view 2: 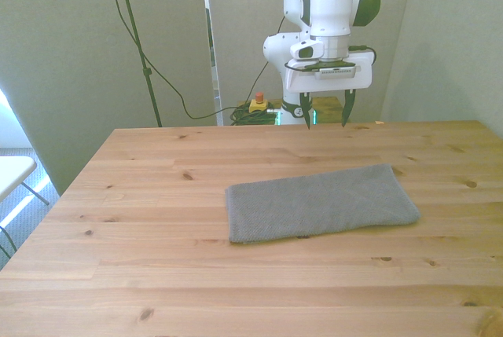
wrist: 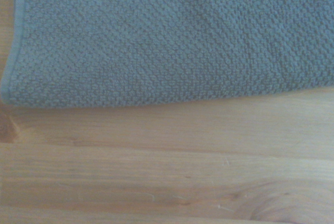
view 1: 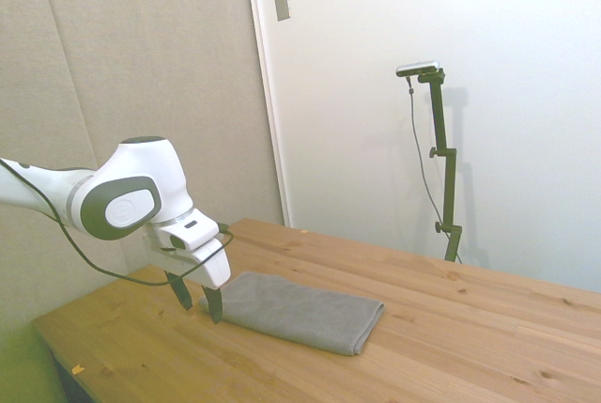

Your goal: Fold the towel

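Grey towel (view 2: 322, 203) flat on wooden table (view 2: 157, 274), long axis across the front view; tool (view 2: 324, 118) wide open, empty.

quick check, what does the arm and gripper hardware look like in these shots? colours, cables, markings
White glossy Franka arm with rounded shells and a grey ring-shaped joint cap on the side. A thin black cable loops loosely from the arm under the wrist. The gripper has a white boxy body with a small dark label strip on its face and two slim dark fingers. No readable markings at this resolution.
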Tool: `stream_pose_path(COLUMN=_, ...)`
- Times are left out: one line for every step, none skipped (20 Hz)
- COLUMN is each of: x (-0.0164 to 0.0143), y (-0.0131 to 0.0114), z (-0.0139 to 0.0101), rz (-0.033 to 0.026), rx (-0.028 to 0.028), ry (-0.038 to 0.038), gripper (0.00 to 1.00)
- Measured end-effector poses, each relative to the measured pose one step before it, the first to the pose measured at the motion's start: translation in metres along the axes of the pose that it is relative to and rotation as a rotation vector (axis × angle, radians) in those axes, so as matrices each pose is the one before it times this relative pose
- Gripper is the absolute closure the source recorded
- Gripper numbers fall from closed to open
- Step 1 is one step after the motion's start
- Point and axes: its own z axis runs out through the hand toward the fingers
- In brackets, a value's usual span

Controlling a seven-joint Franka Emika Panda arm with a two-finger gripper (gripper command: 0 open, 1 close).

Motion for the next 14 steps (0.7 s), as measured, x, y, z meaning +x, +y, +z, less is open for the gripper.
stream_pose_path(x=0.00017, y=0.00010, z=0.00037, rz=0.00043, rx=-0.00030, ry=-0.00082, gripper=0.00)
stream_pose_path(x=0.00000, y=0.00067, z=0.00113, rz=0.00105, rx=-0.00128, ry=-0.00239, gripper=0.00)
stream_pose_path(x=0.00044, y=-0.00019, z=0.00039, rz=0.00097, rx=0.00050, ry=0.00019, gripper=0.00)
stream_pose_path(x=0.00112, y=-0.00150, z=-0.00062, rz=0.00101, rx=0.00318, ry=0.00316, gripper=0.00)
stream_pose_path(x=0.00130, y=-0.00342, z=-0.00163, rz=0.00040, rx=0.00523, ry=0.00592, gripper=0.00)
stream_pose_path(x=0.00079, y=-0.00638, z=-0.00214, rz=-0.00293, rx=0.00359, ry=0.00596, gripper=0.00)
stream_pose_path(x=-0.00046, y=-0.00906, z=-0.00151, rz=-0.00379, rx=0.00174, ry=0.00535, gripper=0.00)
stream_pose_path(x=-0.00181, y=-0.01150, z=-0.00022, rz=-0.00864, rx=-0.00152, ry=0.00566, gripper=0.00)
stream_pose_path(x=-0.00364, y=-0.01487, z=0.00148, rz=-0.00965, rx=-0.00246, ry=0.00769, gripper=0.00)
stream_pose_path(x=-0.00460, y=-0.01531, z=0.00301, rz=-0.00910, rx=-0.00737, ry=0.01060, gripper=0.00)
stream_pose_path(x=-0.00452, y=-0.01573, z=0.00392, rz=-0.00535, rx=-0.01112, ry=0.01162, gripper=0.00)
stream_pose_path(x=-0.00398, y=-0.01464, z=0.00349, rz=-0.00519, rx=-0.01397, ry=0.01304, gripper=0.00)
stream_pose_path(x=-0.00307, y=-0.01370, z=0.00236, rz=-0.00131, rx=-0.01350, ry=0.01704, gripper=0.00)
stream_pose_path(x=-0.00248, y=-0.01283, z=0.00195, rz=-0.00213, rx=-0.01211, ry=0.01957, gripper=0.00)
